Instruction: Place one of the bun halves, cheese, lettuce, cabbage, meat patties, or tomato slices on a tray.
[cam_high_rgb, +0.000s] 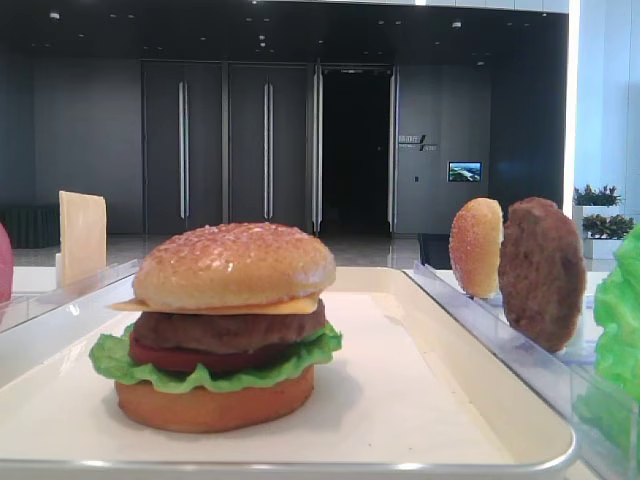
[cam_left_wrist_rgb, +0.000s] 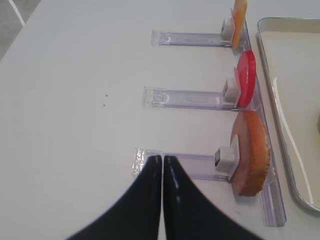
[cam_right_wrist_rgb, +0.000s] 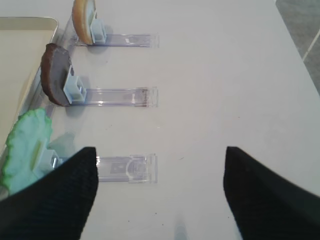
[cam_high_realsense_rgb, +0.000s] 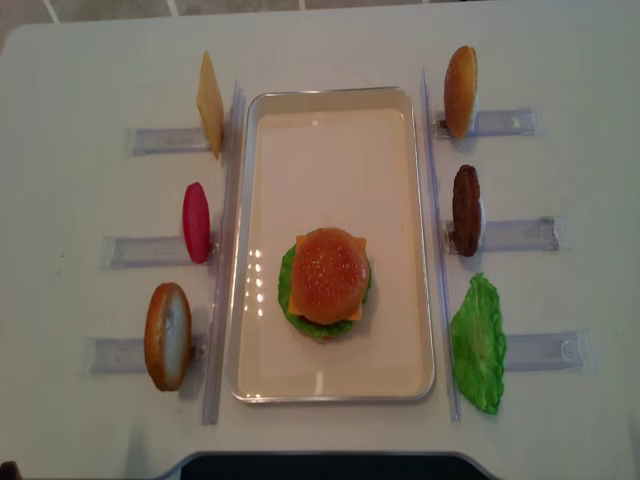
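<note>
On the white tray (cam_high_realsense_rgb: 340, 130) stands a full stack: sesame bun half (cam_high_rgb: 235, 262) on top, cheese (cam_high_rgb: 290, 306), meat patty (cam_high_rgb: 230, 330), tomato slice (cam_high_rgb: 170, 357), lettuce (cam_high_rgb: 210, 375) and a bottom bun (cam_high_rgb: 215, 405). My right gripper (cam_right_wrist_rgb: 160, 150) hangs open over bare table beside the right racks, holding nothing. My left gripper (cam_left_wrist_rgb: 162, 158) is shut and empty, above the rack that carries a bun half (cam_left_wrist_rgb: 252, 150). Neither gripper shows in the overhead view.
Clear racks flank the tray. The left ones hold a cheese slice (cam_high_realsense_rgb: 209, 103), a tomato slice (cam_high_realsense_rgb: 196, 222) and a bun half (cam_high_realsense_rgb: 167, 335). On the right are a bun half (cam_high_realsense_rgb: 460, 90), a meat patty (cam_high_realsense_rgb: 466, 209) and lettuce (cam_high_realsense_rgb: 479, 343).
</note>
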